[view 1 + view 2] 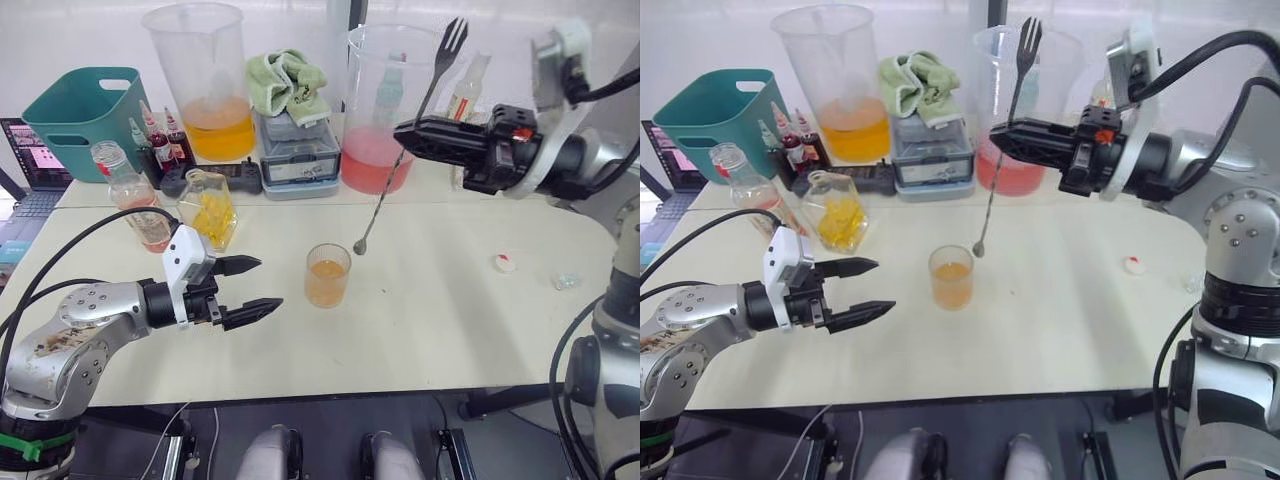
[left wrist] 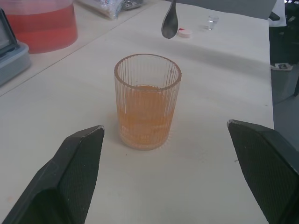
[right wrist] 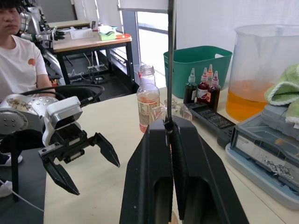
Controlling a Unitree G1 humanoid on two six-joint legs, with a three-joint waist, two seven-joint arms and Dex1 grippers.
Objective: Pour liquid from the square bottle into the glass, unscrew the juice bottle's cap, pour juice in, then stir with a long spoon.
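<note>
both pours look done: the small ribbed clear glass (image 1: 328, 275) on the table holds orange drink; our right gripper (image 1: 1002, 136) pinches the thin long silver spoon (image 1: 400, 158) to the right of it, left gripper (image 1: 254, 289) spread beside; stirring looks done

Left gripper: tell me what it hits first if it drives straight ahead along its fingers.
Most likely the glass: it stands centred between the open fingers of the left gripper, with bare table between them.

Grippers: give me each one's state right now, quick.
Left gripper: open, empty, beside the glass.
Right gripper: shut on the long spoon, its bowl hanging to the right of the glass.
</note>
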